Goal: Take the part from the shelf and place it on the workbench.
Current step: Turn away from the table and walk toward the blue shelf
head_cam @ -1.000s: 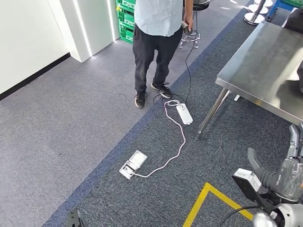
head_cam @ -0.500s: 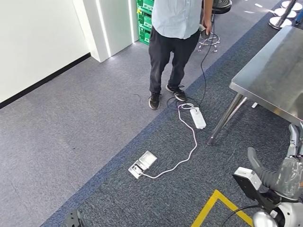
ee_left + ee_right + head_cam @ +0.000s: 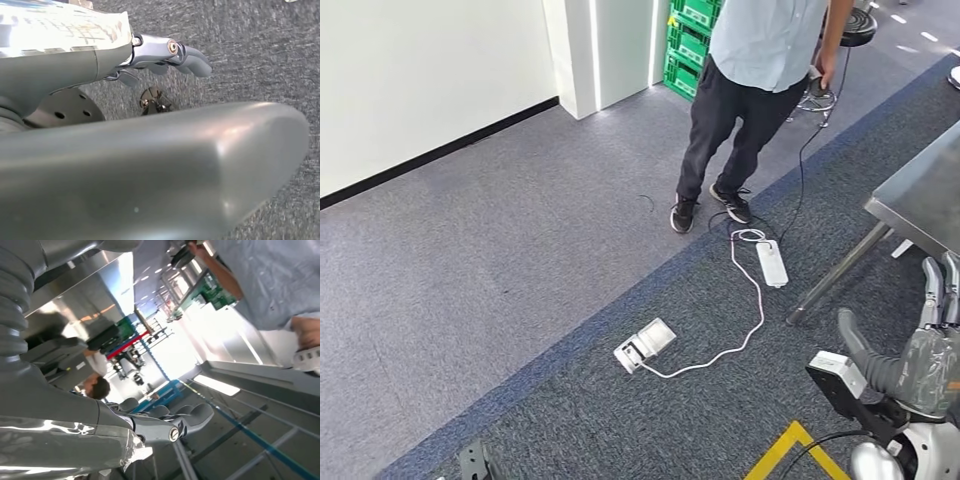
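My right robot hand [image 3: 933,345] hangs near the steel counter's [image 3: 924,200] corner, fingers spread, holding nothing. Left robot hand [image 3: 166,52] is spread too, over carpet [image 3: 509,270].

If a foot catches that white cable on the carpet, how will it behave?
The white cable lies in loose curves, so it is probably floppy and would drag, not snap. It runs from the floor socket to the white power strip, which looks light and might slide along.
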You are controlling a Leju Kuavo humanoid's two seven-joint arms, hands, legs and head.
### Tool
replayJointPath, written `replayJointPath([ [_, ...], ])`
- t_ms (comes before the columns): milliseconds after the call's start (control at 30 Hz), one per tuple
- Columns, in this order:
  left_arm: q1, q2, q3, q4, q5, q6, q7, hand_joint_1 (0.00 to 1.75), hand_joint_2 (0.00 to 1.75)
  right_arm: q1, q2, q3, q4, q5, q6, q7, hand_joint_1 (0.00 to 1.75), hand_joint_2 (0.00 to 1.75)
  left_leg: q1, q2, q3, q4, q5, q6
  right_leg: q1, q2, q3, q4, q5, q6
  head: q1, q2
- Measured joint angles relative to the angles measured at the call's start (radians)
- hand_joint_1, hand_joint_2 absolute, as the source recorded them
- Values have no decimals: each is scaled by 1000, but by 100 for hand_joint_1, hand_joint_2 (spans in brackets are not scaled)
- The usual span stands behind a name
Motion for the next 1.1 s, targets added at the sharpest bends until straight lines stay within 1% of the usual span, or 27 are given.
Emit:
replayJointPath([
  [67,0,0,0,0,0,0,0,0,0,1,-1,0,2,1,1,0,0,175,-3,-17,-3,0,3,6,1,23,-58,135,-66,-1,0,0],
  [100,0,0,0,0,0,-1,0,0,0,2,-2,0,4,1,2,0,0,175,-5,-27,-3,1,3,7,2,26,-82,186,-81,-2,0,0],
  [133,0,0,0,0,0,-1,0,0,0,2,-2,1,6,2,2,0,0,175,-7,-38,-3,1,4,8,3,28,-90,204,-76,-5,0,0],
  [167,1,0,0,0,0,0,0,0,0,2,-2,1,7,2,3,0,0,175,-9,-50,-2,1,4,9,4,31,-81,182,-51,-9,0,0],
  [200,1,0,0,0,0,0,0,0,0,2,-2,1,8,3,3,0,0,175,-11,-61,0,1,4,9,5,38,-54,123,-12,-16,0,0],
  [267,0,-2,0,0,0,0,0,0,0,2,-2,1,8,4,2,0,0,175,-12,-82,0,2,5,7,8,77,4,-9,49,-31,-1,0],
  [300,-1,-3,0,0,0,0,1,0,0,2,-3,1,8,4,2,0,0,175,-11,-91,-3,3,7,4,10,93,21,-50,63,-36,0,0],
  [333,-1,-4,0,0,1,0,1,0,0,2,-4,1,8,5,2,0,0,175,-9,-99,-7,3,9,0,11,102,27,-69,64,-40,0,0],
  [400,-1,-3,0,0,2,0,2,0,0,1,-4,2,8,6,2,0,0,175,-7,-113,-15,3,13,-11,11,88,29,-80,64,-43,1,0],
  [467,-1,-2,0,0,2,1,2,0,0,0,-4,2,8,6,2,0,0,175,-9,-91,-28,28,-8,-23,5,68,31,-90,69,-50,-1,0],
  [500,-1,-1,0,0,1,1,2,0,0,2,-4,2,8,6,1,0,0,175,-8,-72,-46,69,-34,-28,2,56,32,-94,71,-53,-1,0],
  [533,-1,-1,0,0,0,1,2,0,0,3,-4,2,8,6,1,0,0,175,-6,-52,-73,130,-68,-34,3,45,32,-94,72,-54,-2,0],
  [567,-1,-1,0,0,0,1,2,0,0,5,-4,2,8,6,1,0,0,175,-3,-43,-105,198,-99,-40,4,33,31,-94,71,-55,-2,0],
  [600,-1,-1,0,0,0,1,2,0,0,6,-4,2,8,6,1,0,0,175,1,-38,-131,255,-119,-44,4,21,31,-93,71,-55,-2,0],
  [633,-1,-1,0,0,0,1,2,0,0,7,-4,3,8,6,1,0,0,175,4,-36,-142,281,-121,-48,4,10,30,-93,71,-54,-2,0],
  [667,-1,0,0,0,0,1,2,0,0,7,-4,3,8,6,1,0,0,175,7,-32,-133,265,-103,-51,3,0,31,-92,70,-52,-2,0],
  [700,-1,0,0,0,0,1,2,0,0,7,-4,3,8,6,1,0,0,175,10,-24,-106,212,-72,-53,2,-10,32,-91,68,-50,-2,0],
  [767,-1,0,0,0,0,1,2,0,0,7,-4,3,8,6,1,0,0,175,9,14,-37,75,-17,-51,4,-26,35,-86,62,-39,-3,0],
  [800,-1,0,0,0,0,1,2,0,0,8,-3,3,8,6,0,0,0,175,6,31,-17,32,-5,-46,7,-32,36,-83,59,-33,-2,0],
  [833,-1,0,0,0,0,1,2,0,0,9,-3,3,9,6,0,0,0,175,3,42,-10,13,-4,-39,10,-39,36,-82,57,-27,-2,0],
  [900,1,0,0,0,0,3,1,0,0,12,2,5,10,6,-2,1,0,175,-2,29,-14,12,-4,-23,10,-55,39,-84,56,-18,-1,0],
  [933,2,0,0,0,0,4,0,0,0,13,4,6,10,6,-3,0,0,175,-1,20,-14,11,-2,-16,7,-53,41,-81,49,-13,-2,0],
  [967,2,0,0,0,0,5,-1,0,0,17,7,7,11,6,-4,-2,0,175,-1,11,-15,10,0,-10,5,-42,37,-65,33,-9,-1,0],
  [1000,3,0,0,0,0,6,-2,0,0,22,10,8,10,6,-4,-5,0,175,1,3,-15,8,2,-4,3,-23,23,-29,6,-6,-1,0],
  [1033,3,0,0,0,0,6,-3,0,0,29,13,8,10,5,-5,-10,0,175,1,-6,-15,8,4,0,2,1,-1,30,-29,-5,-1,0],
  [1067,3,0,0,0,0,7,-4,0,0,38,16,7,10,3,-6,-15,0,175,0,-16,-16,8,5,4,2,16,-33,103,-64,-6,0,0],
  [1100,4,0,1,0,0,7,-4,0,0,47,20,5,9,-1,-6,-19,0,175,-2,-27,-17,8,5,6,3,23,-64,169,-89,-7,0,0],
])
